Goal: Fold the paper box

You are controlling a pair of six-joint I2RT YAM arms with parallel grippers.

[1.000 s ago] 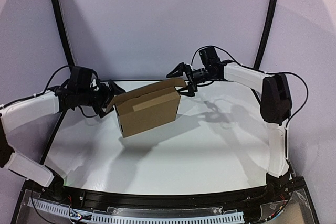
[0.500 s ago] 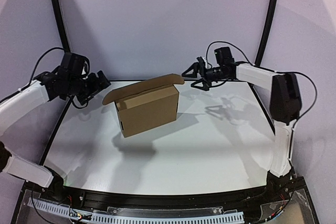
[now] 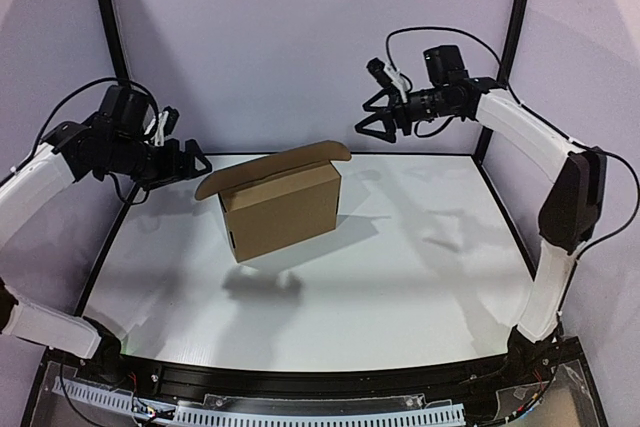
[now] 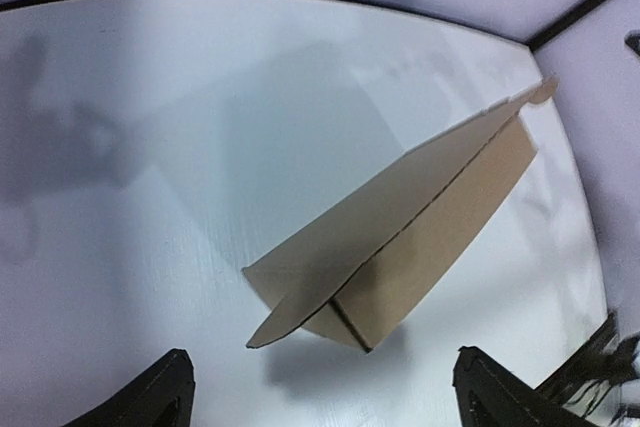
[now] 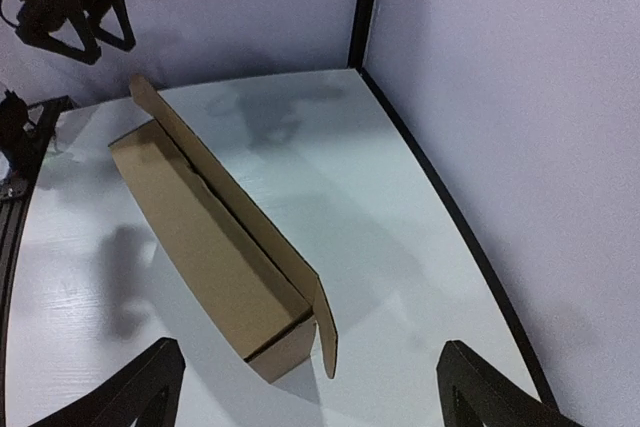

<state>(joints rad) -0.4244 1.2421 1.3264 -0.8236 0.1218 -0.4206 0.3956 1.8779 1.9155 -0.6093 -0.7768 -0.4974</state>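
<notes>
Two arms: the left arm [image 3: 40,187] and right arm [image 3: 560,207] rise from the near edge and reach away over the surface [image 3: 400,287].
Surface: white and glossy, lying below both claws, with soft shadows on it.
Paper box: the paper box [image 3: 285,209] is plain brown cardboard, assembled into a shallow oblong that stands on a long narrow side. It sits lower than both claws and between them, to the right of the left claw and to the left of the right claw.
Box contact: it appears to rest on the surface, though its shadow falls slightly off the lower edge, so I cannot be sure.
Box top: the lid flap stands open along the upper long edge, with rounded tabs at its ends. A small end flap sticks out on the side nearest the right claw.
Left claw: the left claw [image 3: 192,164] is released, its fingers [image 4: 160,402] spread wide with nothing between them. It is raised off the surface and apart from the box, which lies ahead of its tips.
Right claw: the right claw [image 3: 373,131] is released too, jaws wide and empty. It hangs higher than the left claw, beyond and above the box's right end, well apart from it.
Backdrop: pale walls and two black posts [image 3: 112,47] stand behind both claws.
</notes>
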